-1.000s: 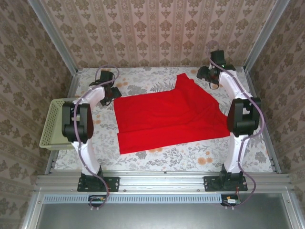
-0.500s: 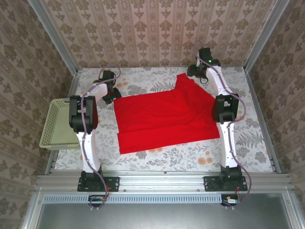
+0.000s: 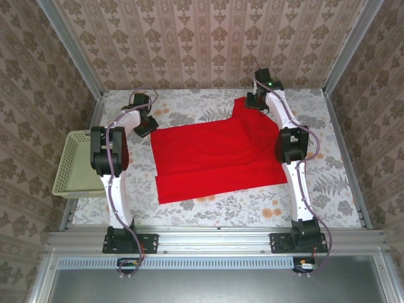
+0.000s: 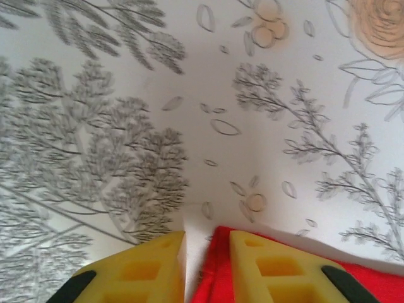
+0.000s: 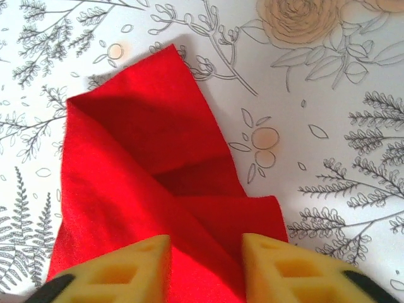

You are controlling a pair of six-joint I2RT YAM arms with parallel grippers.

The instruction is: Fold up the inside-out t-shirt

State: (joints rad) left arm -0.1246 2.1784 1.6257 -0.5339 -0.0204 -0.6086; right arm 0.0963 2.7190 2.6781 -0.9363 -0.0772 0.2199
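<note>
Closing from here could miss: the left gripper point(image 4: 207, 240), fingers nearly together, has only the edge of the inside-out t-shirt point(image 4: 218, 271) at one finger, and I cannot tell whether it pinches cloth or just the flowered table cover point(image 4: 208, 95). The right gripper point(image 5: 207, 243) hangs spread above a doubled-over corner lying just ahead of it and may catch only one layer; its fingers hide the cloth beneath them.

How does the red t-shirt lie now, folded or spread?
Partly folded: the t-shirt lies flat on the table, doubled over lengthwise.
</note>
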